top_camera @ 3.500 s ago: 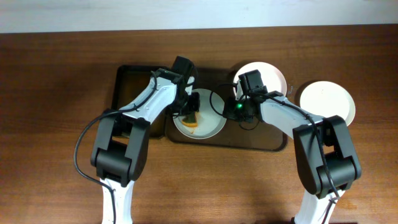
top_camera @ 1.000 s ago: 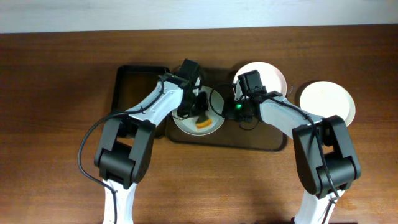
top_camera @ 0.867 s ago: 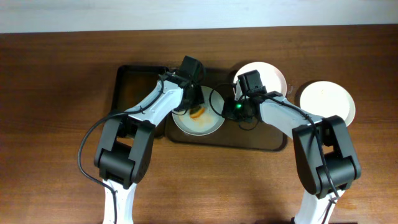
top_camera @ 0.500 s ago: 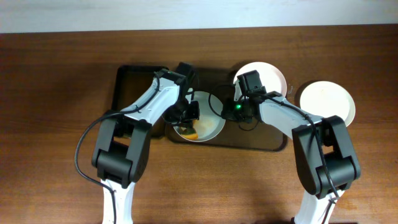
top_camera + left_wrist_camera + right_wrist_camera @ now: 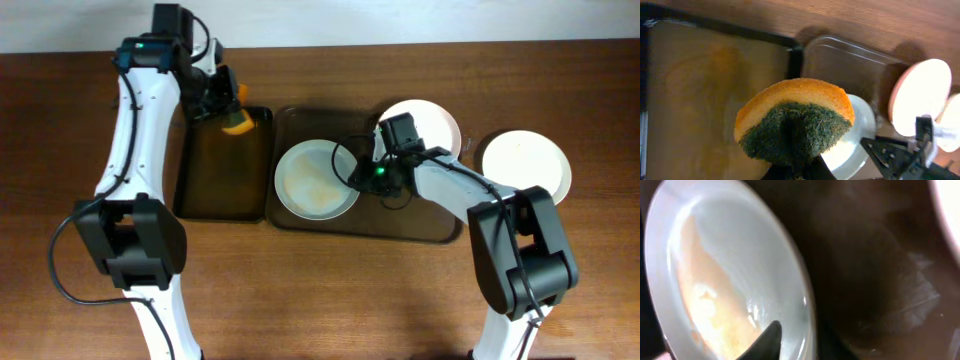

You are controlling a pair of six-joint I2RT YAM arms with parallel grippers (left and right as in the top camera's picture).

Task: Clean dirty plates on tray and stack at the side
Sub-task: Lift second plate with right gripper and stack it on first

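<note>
Sponge point(image 5: 792, 117) underside green, left-wrist view only

The brown wooden table point(image 5: 80, 280) carries two trays side by side, edge to edge: a black tray point(image 5: 215, 185) on the left and a wider translucent tray point(image 5: 400, 225) at the centre. A white plate point(image 5: 527, 166) lies directly on the wood, just right of the translucent tray.

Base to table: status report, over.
Left pincer shut on sponge, held over black tray. Right pincer closing on plate rim; orange smear on plate. Nothing else over the plate.
</note>
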